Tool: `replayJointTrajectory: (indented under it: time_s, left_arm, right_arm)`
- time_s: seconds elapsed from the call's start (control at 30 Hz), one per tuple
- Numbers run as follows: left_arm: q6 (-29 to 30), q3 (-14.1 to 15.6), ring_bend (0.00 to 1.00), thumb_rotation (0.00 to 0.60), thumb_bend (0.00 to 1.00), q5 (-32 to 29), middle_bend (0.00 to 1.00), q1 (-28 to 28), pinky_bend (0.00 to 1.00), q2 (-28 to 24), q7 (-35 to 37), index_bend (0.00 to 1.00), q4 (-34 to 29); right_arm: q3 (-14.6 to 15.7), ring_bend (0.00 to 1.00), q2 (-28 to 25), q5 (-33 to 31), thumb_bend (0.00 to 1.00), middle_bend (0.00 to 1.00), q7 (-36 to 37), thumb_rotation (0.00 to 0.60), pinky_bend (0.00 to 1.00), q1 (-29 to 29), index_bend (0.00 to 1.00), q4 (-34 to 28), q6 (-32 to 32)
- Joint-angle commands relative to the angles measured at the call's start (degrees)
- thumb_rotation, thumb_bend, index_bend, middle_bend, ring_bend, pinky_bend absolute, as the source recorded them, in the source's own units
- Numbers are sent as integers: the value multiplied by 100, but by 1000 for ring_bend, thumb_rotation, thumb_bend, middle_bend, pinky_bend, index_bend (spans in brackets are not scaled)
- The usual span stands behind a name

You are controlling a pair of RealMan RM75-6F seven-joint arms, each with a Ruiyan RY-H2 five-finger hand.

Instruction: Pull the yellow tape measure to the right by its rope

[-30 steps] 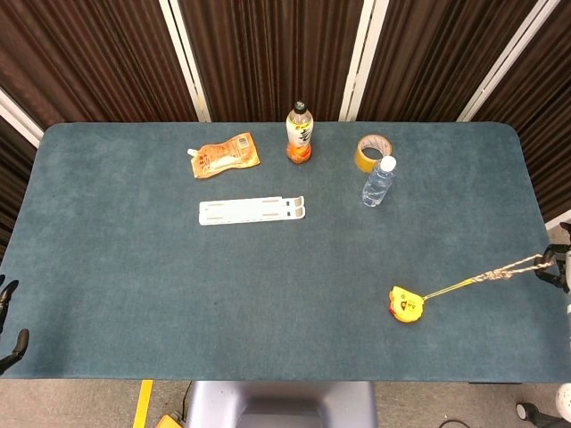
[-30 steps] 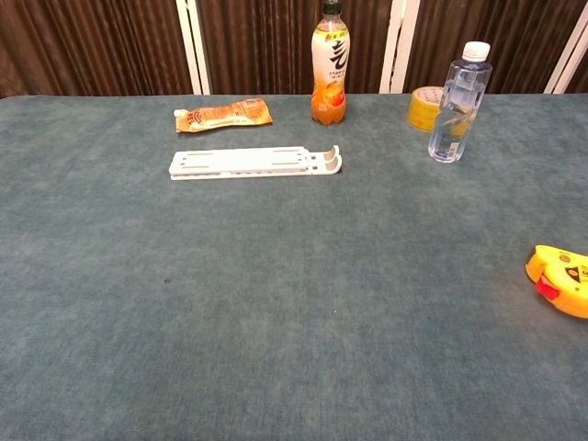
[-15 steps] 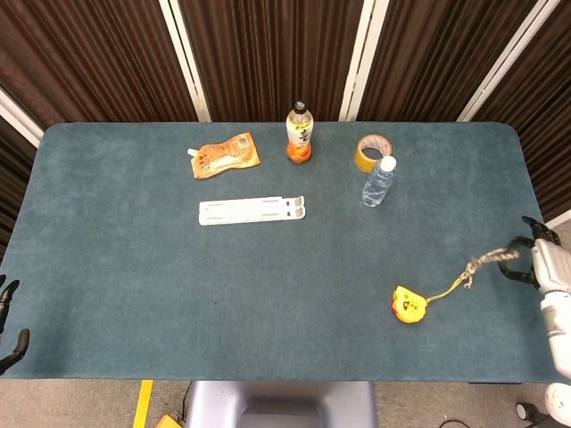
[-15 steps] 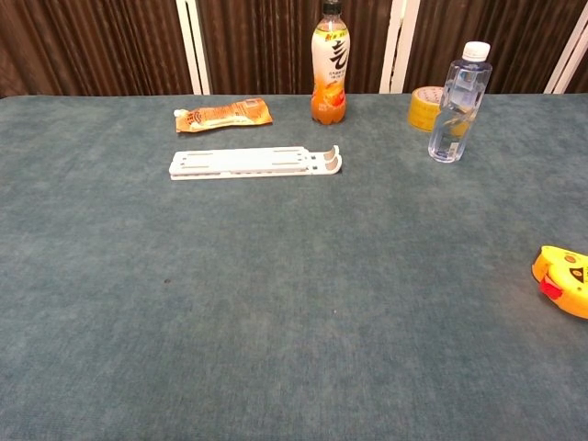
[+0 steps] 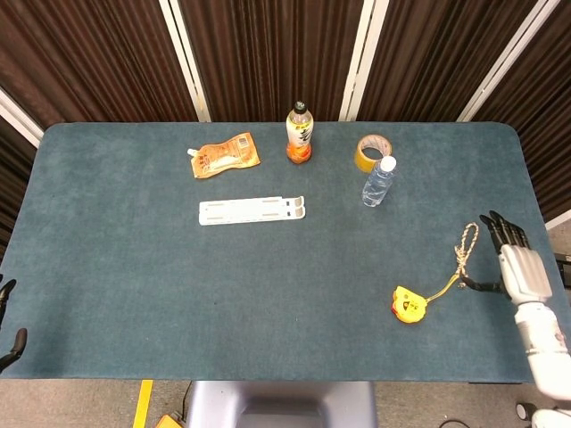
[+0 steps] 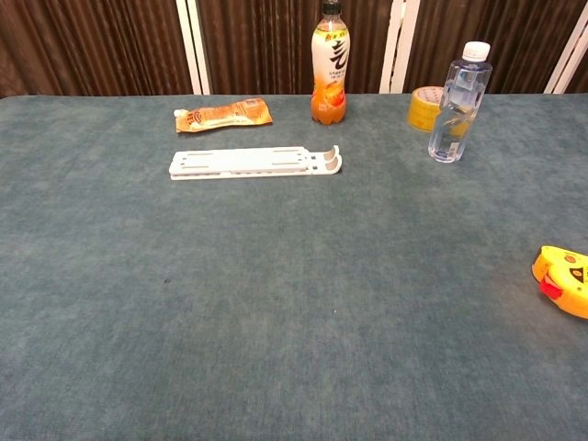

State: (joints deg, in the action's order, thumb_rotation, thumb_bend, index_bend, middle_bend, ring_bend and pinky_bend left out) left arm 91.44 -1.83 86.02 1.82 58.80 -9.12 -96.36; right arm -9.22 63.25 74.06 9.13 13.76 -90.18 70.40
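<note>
Yellow tape measure [image 5: 407,304] — slack rope [image 5: 462,254]

Tape measure [image 6: 567,281] cropped; left hand [image 5: 7,323] mostly cropped

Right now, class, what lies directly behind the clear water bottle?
Behind the clear water bottle sits the roll of yellow-brown tape. The bottle covers the roll's right part, so that portion cannot be seen in the chest view.

A wide table [image 5: 134,267] with a dark teal felt top fills the view. At twelve o'clock hang dark brown pleated curtains [image 5: 268,53] split by white vertical posts [image 5: 361,58]. Grey floor shows at six o'clock.
</note>
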Motion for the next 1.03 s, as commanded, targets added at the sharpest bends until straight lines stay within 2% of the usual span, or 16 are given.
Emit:
replayJointTrajectory:
  time_s: [0.03,0.2,0.3,0.4,0.57,1.03]
  left_arm:
    - [-9,-14,0,600,447,-28,0,-4,121,-3,24,51,16]
    - [-45,-50,0,600,447,-101,0,-23,121,-15,100,51,36]
    - [-75,-56,0,600,447,-108,0,-42,121,-12,151,51,49]
    - [-97,-51,0,600,447,-87,0,-60,121,-15,182,51,58]
    - [-134,-37,0,600,448,-64,0,-81,121,-21,251,51,81]
    - [-48,-39,0,600,448,-56,0,-44,121,-52,358,51,99]
  right_arm:
    - [391,24,-181,726,96,48,214,600,0,-553,90,-198,829]
    - [765,24,-440,1104,96,48,596,600,0,-1163,116,-140,1543]
    - [877,24,-664,1181,97,47,191,600,0,-1325,113,-294,1704]
    - [912,25,-688,1148,97,47,-234,600,0,-1433,111,-413,1801]
    - [950,25,-776,1139,97,48,-445,600,0,-1416,110,-526,1648]
    - [808,25,-597,1363,98,47,-391,600,0,-1445,112,-393,1933]
